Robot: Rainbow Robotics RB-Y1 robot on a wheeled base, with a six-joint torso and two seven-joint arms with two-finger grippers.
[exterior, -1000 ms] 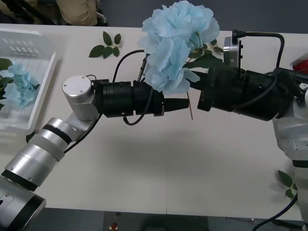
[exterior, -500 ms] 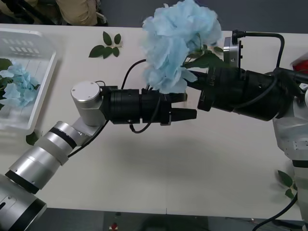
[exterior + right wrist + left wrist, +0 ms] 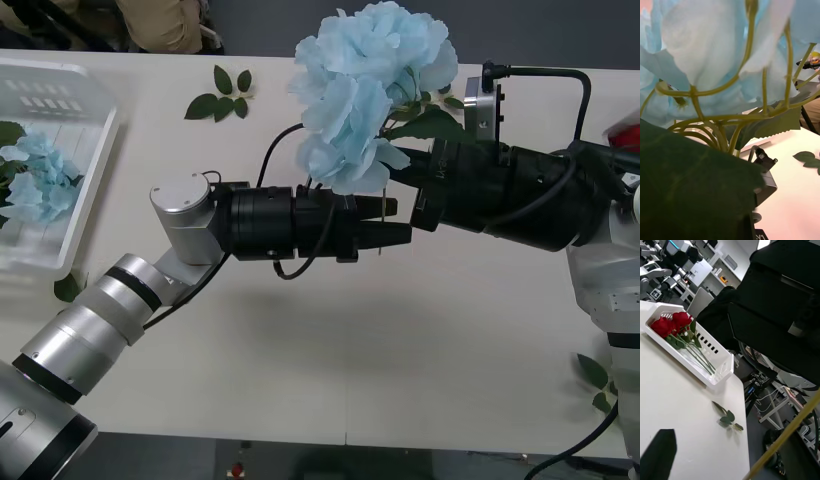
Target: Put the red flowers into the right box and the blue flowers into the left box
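A big cluster of blue flowers (image 3: 365, 90) hangs high over the table's middle, with my right gripper (image 3: 412, 168) shut on its stems, fingers hidden behind dark leaves (image 3: 692, 180). My left gripper (image 3: 392, 220) is open just below the blooms, its black fingers (image 3: 662, 450) beside the thin stem (image 3: 786, 435). More blue flowers (image 3: 35, 180) lie in the left box (image 3: 75, 95) at the table's far left. The red flowers (image 3: 672, 324) lie in the right box (image 3: 720, 369), their stems stretched along it; a red patch (image 3: 625, 135) sits at the front view's right edge.
Loose green leaf sprigs lie at the back of the table (image 3: 222, 95), by the left box's near corner (image 3: 68, 288) and at the lower right (image 3: 598, 380). The lower-right sprig (image 3: 728, 418) lies near the right box. Both arms cross the table's middle.
My left gripper has slid right along the table's middle to just under the blooms. The blue cluster swayed slightly. The right arm has held still.
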